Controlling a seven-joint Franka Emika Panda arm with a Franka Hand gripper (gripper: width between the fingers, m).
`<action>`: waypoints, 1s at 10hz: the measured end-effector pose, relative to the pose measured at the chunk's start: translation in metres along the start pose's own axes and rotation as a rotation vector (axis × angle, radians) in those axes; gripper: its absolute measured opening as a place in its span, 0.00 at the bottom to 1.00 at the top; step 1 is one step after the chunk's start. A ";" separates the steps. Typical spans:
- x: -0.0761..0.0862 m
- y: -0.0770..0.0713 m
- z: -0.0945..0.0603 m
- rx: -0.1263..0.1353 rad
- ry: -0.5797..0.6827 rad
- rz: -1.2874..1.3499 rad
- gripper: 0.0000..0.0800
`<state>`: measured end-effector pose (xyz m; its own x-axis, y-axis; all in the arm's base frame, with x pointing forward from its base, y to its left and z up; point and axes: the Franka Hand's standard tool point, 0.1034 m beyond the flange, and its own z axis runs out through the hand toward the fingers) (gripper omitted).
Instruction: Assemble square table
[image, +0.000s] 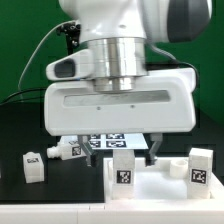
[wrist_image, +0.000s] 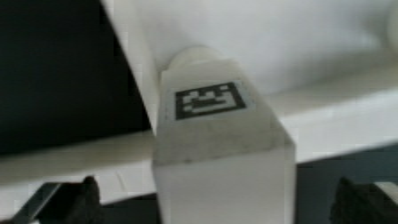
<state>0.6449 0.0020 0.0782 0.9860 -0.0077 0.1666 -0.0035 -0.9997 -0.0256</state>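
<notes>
One leg (wrist_image: 214, 135) sits between the fingers (wrist_image: 68, 203) of the gripper (wrist_image: 217, 200). The gripper is spread wide, with dark gaps on both sides of the leg, so it holds nothing yet. The slab (wrist_image: 311, 45) lies just behind this leg; whether they touch I cannot tell.

The step in hand looks like taking hold of this leg. To do it well, keep the leg centred between the fingers and come low enough that the pads meet its flat sides. Close squarely so it is not pushed against the slab or tipped, then turn it to screw it into the slab.

The slab (image: 150, 197), with its raised rim, is the only tray-like thing here. In the exterior view, what I take to be the same leg stands at the slab's near edge. A second leg (image: 200, 165) stands further along that edge. Whether either sits in a corner socket is hidden. Two loose legs (image: 33, 165) lie off the slab on the black table (image: 20, 130).
</notes>
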 end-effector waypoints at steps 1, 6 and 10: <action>0.000 0.001 0.000 0.005 0.001 0.069 0.81; -0.001 0.005 0.001 0.000 0.001 0.325 0.36; -0.006 0.011 0.000 -0.023 -0.021 0.956 0.36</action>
<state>0.6393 -0.0091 0.0773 0.5673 -0.8207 0.0677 -0.8117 -0.5711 -0.1222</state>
